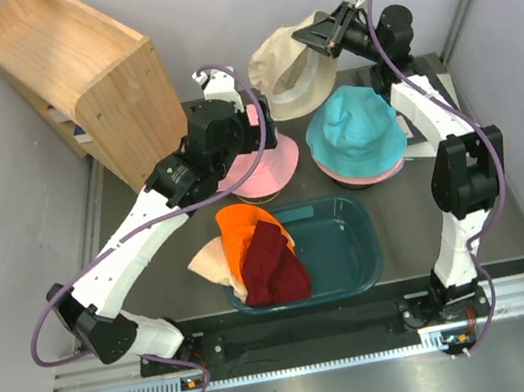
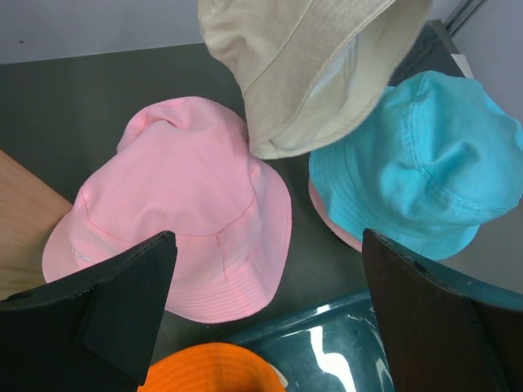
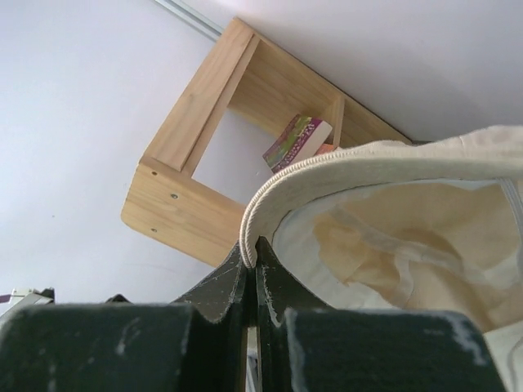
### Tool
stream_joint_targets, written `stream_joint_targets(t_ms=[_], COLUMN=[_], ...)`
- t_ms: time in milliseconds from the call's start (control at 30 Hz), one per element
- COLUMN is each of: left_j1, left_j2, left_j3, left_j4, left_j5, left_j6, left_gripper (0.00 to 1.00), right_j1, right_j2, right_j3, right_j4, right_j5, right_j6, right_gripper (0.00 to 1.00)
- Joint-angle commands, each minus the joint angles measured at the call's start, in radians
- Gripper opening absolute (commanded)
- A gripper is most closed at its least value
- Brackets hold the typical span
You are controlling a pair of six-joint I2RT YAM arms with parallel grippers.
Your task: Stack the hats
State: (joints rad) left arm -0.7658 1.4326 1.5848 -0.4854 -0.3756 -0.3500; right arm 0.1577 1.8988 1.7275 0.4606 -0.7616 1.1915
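My right gripper [image 1: 313,38] is shut on the brim of the beige hat [image 1: 289,74], holding it in the air at the back; the pinch shows in the right wrist view [image 3: 255,245]. The teal hat [image 1: 356,126] sits on a pink-rimmed hat [image 1: 372,176] at the right. My left gripper [image 1: 239,154] is open and empty above the pink hat [image 1: 272,166]; its fingers [image 2: 122,314] frame the pink hat [image 2: 180,204] and the teal hat [image 2: 425,163]. The orange [image 1: 245,224], maroon [image 1: 274,265] and peach [image 1: 209,261] hats lie over the tub's left rim.
The dark teal tub [image 1: 347,247] stands at the front middle. A wooden shelf unit [image 1: 78,71] with a book [image 3: 298,140] in it stands at the back left. Grey walls close the table on both sides.
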Motion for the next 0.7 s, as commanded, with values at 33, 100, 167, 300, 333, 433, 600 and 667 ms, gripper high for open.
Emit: stream_joint_targets(t_ms=[33,100,167,300,333,433,600,667], left_j1=[0.01,0.011,0.013,0.013,0.014,0.017,0.031,0.033], left_j2=[-0.043,-0.043,-0.044,-0.047,-0.05,-0.057,-0.061,-0.061], left_j3=[-0.003,-0.006,-0.008,-0.016,-0.02,-0.032,-0.042,-0.043], left_j4=[0.045,0.044,0.042,0.044,0.044,0.044,0.036,0.036], left_j5=[-0.005,-0.008,-0.006,-0.009,-0.013,-0.014,-0.006,-0.003], left_j6=[-0.012,-0.017,-0.021,-0.029,-0.032,-0.032,-0.035,-0.032], left_gripper=[0.99,0.99,0.99,0.99,0.99,0.99,0.99,0.99], right_j1=[0.016,0.014,0.013,0.013,0.011,0.008,-0.032,-0.064], right_j2=[0.028,0.026,0.013,-0.078,-0.134,-0.267,-0.431,-0.484], right_j3=[0.086,0.086,0.067,-0.052,-0.084,-0.207,-0.364,-0.423], right_j4=[0.185,0.175,0.139,0.081,0.073,-0.014,-0.169,-0.172], right_j5=[-0.016,-0.018,-0.024,-0.016,-0.013,0.018,0.059,0.058], right_j6=[0.065,0.051,0.037,0.008,0.002,-0.07,-0.176,-0.175], right_gripper=[0.0,0.0,0.0,0.0,0.0,0.0,0.0,0.0])
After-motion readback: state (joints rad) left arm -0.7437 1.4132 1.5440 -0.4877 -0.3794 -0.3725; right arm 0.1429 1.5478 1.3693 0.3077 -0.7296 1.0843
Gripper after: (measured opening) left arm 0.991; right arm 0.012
